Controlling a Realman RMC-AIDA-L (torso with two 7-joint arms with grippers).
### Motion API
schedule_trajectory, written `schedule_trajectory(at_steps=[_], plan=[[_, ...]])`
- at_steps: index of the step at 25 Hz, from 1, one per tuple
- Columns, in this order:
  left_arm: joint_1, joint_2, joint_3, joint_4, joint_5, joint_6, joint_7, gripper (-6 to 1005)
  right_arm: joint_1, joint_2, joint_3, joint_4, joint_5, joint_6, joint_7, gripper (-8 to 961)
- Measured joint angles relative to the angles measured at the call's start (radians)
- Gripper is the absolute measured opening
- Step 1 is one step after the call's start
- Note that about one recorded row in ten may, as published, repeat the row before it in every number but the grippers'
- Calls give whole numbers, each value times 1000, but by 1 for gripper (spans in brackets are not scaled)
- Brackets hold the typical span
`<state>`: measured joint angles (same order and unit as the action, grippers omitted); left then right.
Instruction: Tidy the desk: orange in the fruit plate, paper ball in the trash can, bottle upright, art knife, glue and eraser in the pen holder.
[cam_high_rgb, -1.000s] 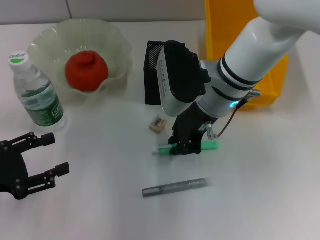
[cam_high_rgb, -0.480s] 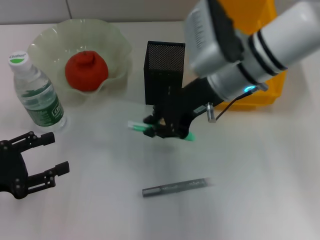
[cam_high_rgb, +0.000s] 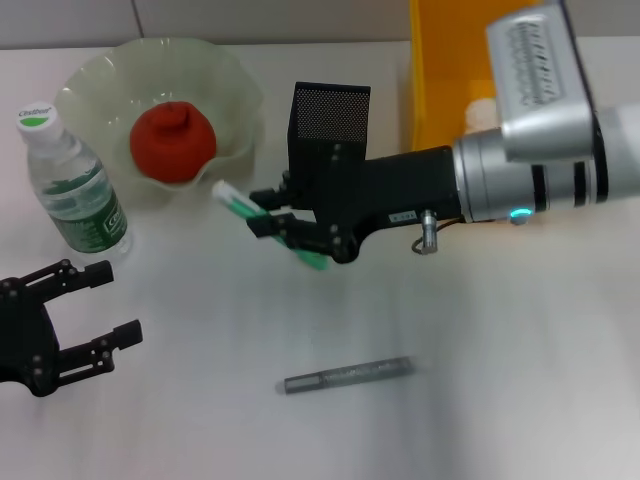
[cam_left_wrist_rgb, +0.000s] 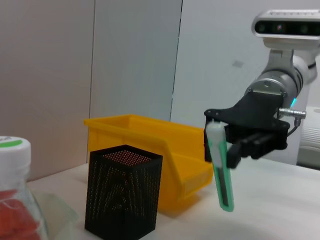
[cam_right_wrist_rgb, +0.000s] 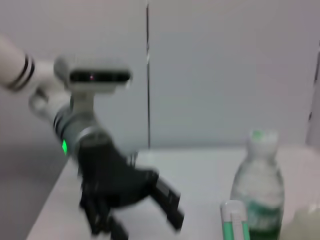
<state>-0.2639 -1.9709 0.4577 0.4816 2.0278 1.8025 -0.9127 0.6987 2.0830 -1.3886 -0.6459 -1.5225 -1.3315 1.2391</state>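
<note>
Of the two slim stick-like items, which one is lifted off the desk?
The green-and-white stick, held in the right gripper beside the pen holder. The grey one lies flat on the desk, untouched.

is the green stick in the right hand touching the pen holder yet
Apart. The left wrist view shows the green stick held in the right hand with bare wall and the yellow bin showing between it and the pen holder.

I see the green-white glue (cam_high_rgb: 270, 226) tilted in the air before the black mesh holder (cam_high_rgb: 329, 140), the orange (cam_high_rgb: 173, 141) in the pale-green plate (cam_high_rgb: 232, 88), the bottle (cam_high_rgb: 72, 185) upright beside it, and the grey knife (cam_high_rgb: 348, 374) flat on the desk.
</note>
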Motion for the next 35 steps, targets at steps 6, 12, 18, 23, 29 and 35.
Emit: schedule_trajectory(at_steps=[6,12,18,23,29,35], plan=[[-3,-2,1,0,0,2,-3,768,-12,3,-1,117,169,-19,-299,174],[-10,-2,1,0,-3,4,-6,768,-28,7,-10,183,270,-35,-663,174],[-11,-2,-3,0,-9,4,-19,769,-40,9,-17,234,370,-43,-1004,174],[-14,-2,-18,0,-10,5,-31,769,-31,9,-70,305,519,-35,-1203,173],[-24,-3,-24,0,-12,6,-45,769,-27,9,-110,310,580,24,-1237,173],[-27,-4,-24,0,-18,6,-46,768,-5,9,-136,316,617,103,-1228,174]])
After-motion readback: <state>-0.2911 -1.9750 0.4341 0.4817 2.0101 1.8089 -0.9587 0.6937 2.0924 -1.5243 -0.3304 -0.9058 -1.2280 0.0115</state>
